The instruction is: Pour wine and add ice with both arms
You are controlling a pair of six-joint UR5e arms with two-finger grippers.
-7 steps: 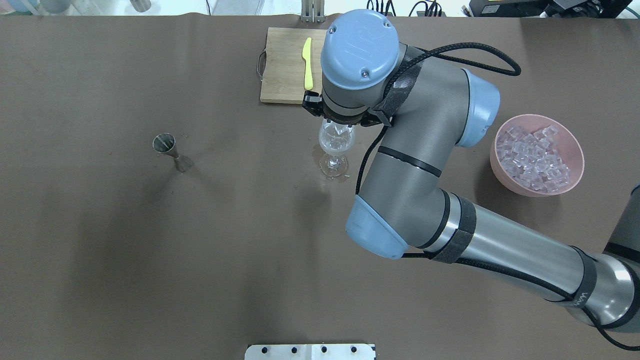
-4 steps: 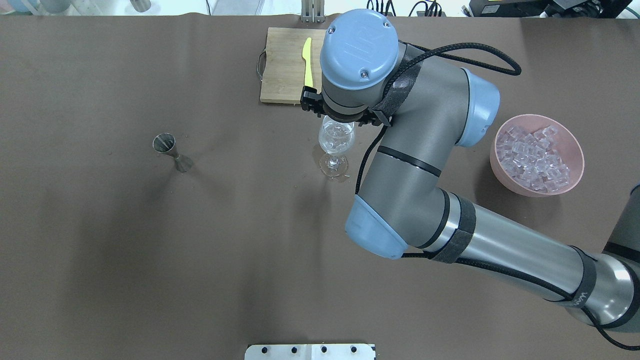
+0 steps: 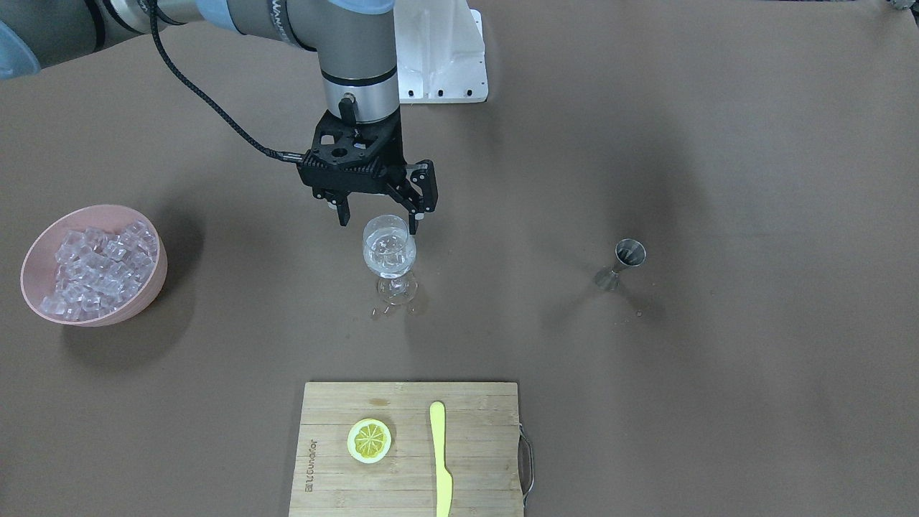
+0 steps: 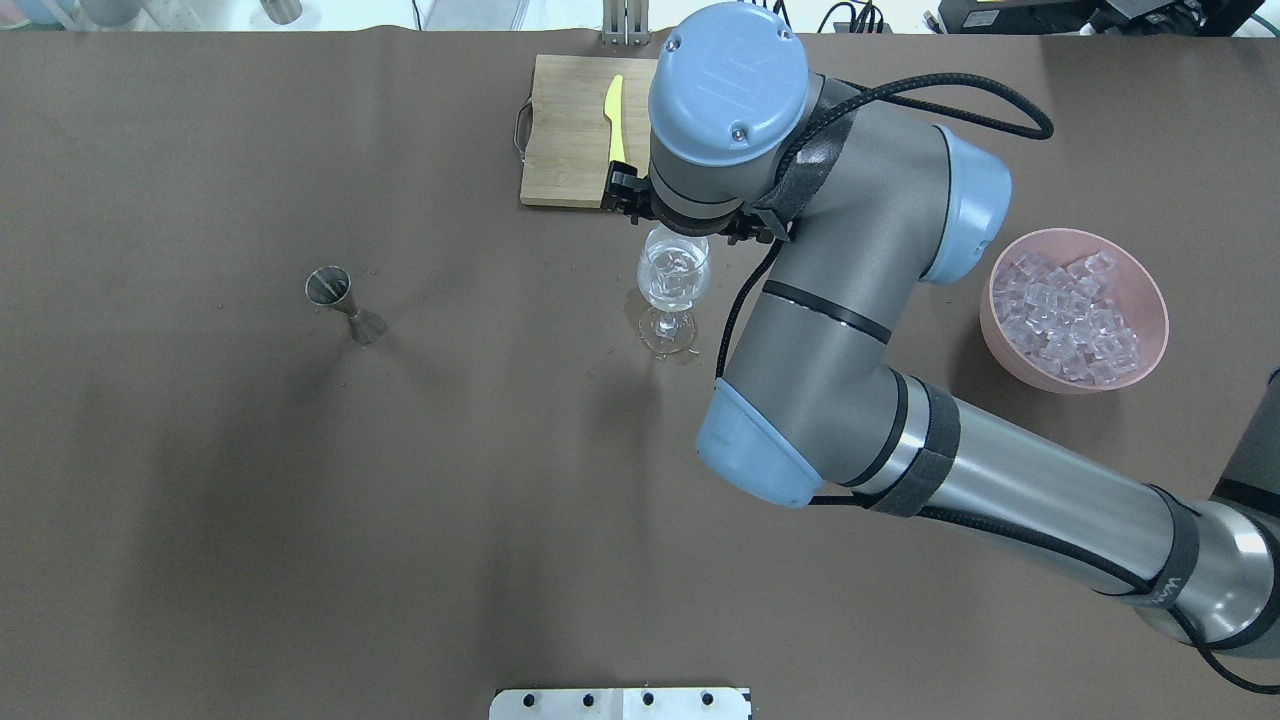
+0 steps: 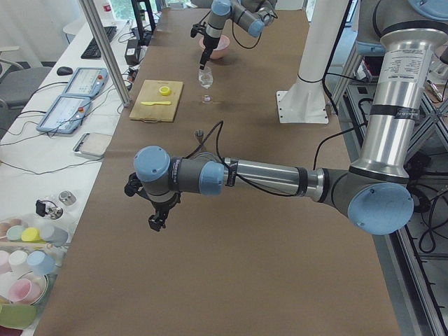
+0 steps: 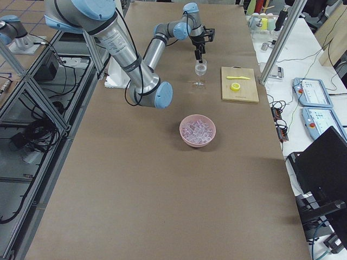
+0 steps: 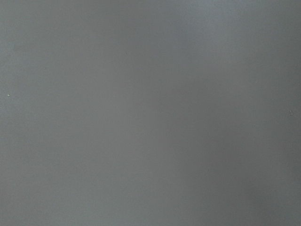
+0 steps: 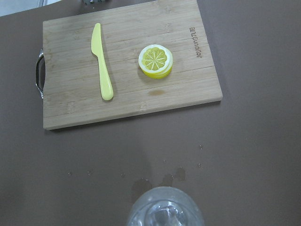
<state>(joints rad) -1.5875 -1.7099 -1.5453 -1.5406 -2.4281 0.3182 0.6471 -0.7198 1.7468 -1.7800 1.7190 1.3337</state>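
A clear wine glass (image 3: 388,253) stands mid-table with ice cubes and clear liquid in it; it also shows in the overhead view (image 4: 673,275) and at the bottom edge of the right wrist view (image 8: 165,211). My right gripper (image 3: 379,217) hangs open and empty just above the rim, one finger on each side. In the overhead view its wrist hides only a little of it. A heap of ice (image 4: 1070,312) fills a pink bowl (image 4: 1008,360) on my right. My left gripper (image 5: 158,218) hovers low over bare table far to my left; I cannot tell if it is open.
A steel jigger (image 4: 335,295) stands upright left of the glass. A bamboo board (image 3: 474,431) beyond the glass holds a lemon slice (image 3: 369,439) and a yellow knife (image 3: 439,459). Small wet spots (image 8: 169,179) lie around the glass foot. The left wrist view shows only a plain grey surface.
My right wrist has risen slightly, and more of the glass now shows. The glass, bowl and jigger have not moved.
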